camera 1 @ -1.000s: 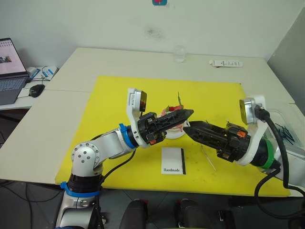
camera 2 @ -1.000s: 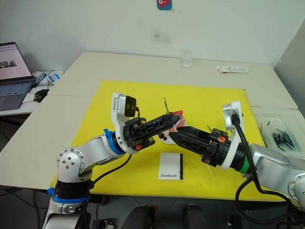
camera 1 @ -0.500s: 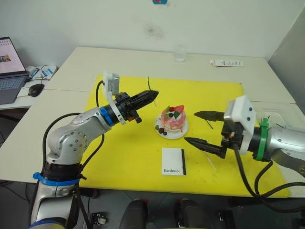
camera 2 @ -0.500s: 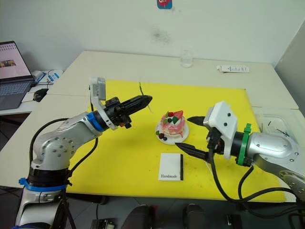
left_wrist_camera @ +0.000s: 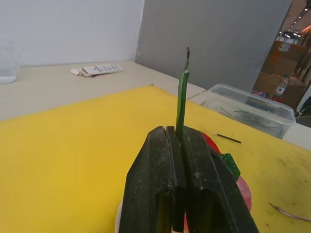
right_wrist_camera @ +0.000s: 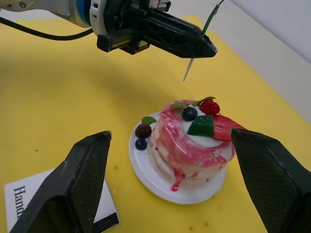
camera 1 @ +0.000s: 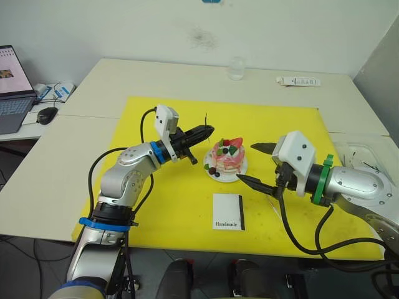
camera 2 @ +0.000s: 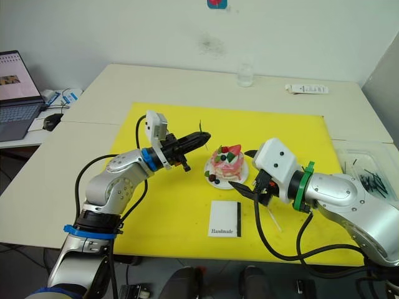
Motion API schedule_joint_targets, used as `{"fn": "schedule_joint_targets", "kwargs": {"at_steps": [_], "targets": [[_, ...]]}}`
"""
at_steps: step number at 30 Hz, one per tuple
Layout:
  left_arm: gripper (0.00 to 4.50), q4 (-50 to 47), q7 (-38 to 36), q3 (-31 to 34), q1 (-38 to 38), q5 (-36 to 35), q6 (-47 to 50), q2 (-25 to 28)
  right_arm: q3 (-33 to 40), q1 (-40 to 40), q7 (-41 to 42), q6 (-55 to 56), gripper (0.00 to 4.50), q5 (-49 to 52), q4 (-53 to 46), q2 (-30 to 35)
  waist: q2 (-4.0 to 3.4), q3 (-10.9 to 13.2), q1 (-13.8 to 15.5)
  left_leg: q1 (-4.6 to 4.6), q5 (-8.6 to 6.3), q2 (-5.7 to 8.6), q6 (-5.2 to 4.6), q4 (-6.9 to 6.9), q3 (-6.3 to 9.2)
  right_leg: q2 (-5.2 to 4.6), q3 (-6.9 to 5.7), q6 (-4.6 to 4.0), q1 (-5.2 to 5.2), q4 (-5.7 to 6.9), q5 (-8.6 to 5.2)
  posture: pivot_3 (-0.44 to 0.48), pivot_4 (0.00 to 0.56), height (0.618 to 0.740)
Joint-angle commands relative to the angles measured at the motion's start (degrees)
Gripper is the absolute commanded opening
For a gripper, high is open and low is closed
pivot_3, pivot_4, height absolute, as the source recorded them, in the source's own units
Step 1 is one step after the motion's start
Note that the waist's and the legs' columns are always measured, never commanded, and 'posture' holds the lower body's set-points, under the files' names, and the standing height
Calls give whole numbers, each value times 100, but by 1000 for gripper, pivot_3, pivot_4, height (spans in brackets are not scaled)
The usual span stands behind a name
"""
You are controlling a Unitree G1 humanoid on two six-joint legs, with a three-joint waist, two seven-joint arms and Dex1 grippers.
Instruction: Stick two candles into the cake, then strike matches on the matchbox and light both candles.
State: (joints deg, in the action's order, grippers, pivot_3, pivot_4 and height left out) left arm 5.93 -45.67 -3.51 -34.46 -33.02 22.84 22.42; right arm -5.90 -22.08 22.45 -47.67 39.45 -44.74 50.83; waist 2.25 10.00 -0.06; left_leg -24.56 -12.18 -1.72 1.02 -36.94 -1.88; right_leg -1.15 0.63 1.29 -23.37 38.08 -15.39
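Pinching a candle (left_wrist_camera: 181, 99) tight, the left end effector (camera 1: 207, 132) hovers just beside the cake (camera 1: 226, 156) on the yellow mat (camera 1: 174, 205); I'd line it upright over the top before pushing in. Right end effector (camera 1: 257, 163) is spread wide by the plate. Left wrist view catches a match (left_wrist_camera: 227, 138) beyond the cake.

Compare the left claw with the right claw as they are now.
The left claw is shut on a green candle; the right claw is open and holds nothing. The left claw hovers beside the cake on the robot's left; the right claw's fingers bracket the cake's other side. Both are black, two-fingered and point toward the cake.
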Motion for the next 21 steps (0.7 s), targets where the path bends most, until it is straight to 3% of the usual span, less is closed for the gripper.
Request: {"fn": "schedule_joint_targets", "kwargs": {"at_steps": [1,21], "targets": [[0,115,-140,2,-176,237,-290,-127,88,-49,-87,-122,4068,-152,-187,-113,0,0,0,0,0,0,0,0,1,0,-2,0,0,0,0,0,150,738],[0,687,-339,65,-185,720,-536,-557,276,-253,-49,-757,4068,-144,-403,-429,0,0,-5,0,0,1,0,-4,3,1,-3,1,1,3,9,0,150,738]]}}
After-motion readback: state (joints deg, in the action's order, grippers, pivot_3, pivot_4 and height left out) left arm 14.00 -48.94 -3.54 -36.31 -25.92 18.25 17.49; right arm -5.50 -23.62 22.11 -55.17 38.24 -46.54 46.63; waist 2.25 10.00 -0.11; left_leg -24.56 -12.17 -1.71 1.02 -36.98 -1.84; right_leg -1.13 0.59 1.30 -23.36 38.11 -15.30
